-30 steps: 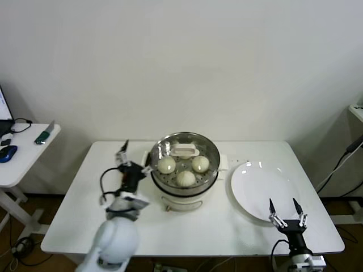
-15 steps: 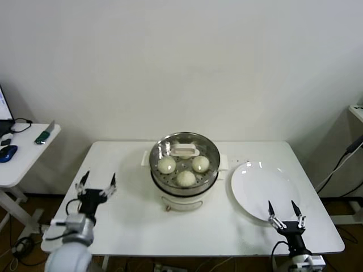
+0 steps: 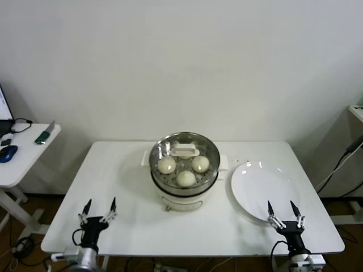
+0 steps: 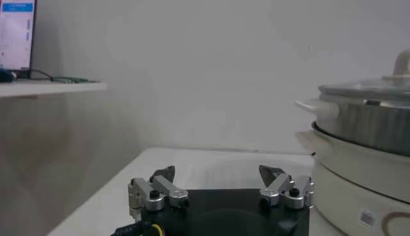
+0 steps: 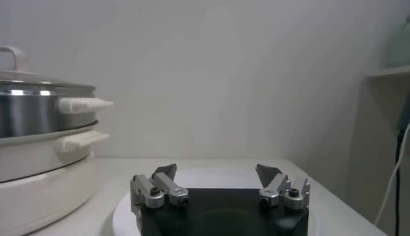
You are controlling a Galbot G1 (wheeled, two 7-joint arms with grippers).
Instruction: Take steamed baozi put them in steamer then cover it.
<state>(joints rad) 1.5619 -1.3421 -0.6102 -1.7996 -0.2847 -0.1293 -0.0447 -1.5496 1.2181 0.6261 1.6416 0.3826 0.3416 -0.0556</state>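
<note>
Three steamed baozi [image 3: 186, 178] sit in the steamer [image 3: 183, 190] mid-frame under the cover [image 3: 184, 151]; seemingly finished, left pincer [image 3: 98, 211] and right pincer [image 3: 283, 213] rest wide, empty, at the bench's [image 3: 136, 221] lower edge.

baozi [image 3: 186, 178]: you see cream-white
steamer [image 3: 184, 184]: shiny steel, white base
cover [image 3: 184, 151]: clear glass, whitish handle
plate [image 3: 262, 188]: white
counter [image 3: 119, 170]: white
</note>
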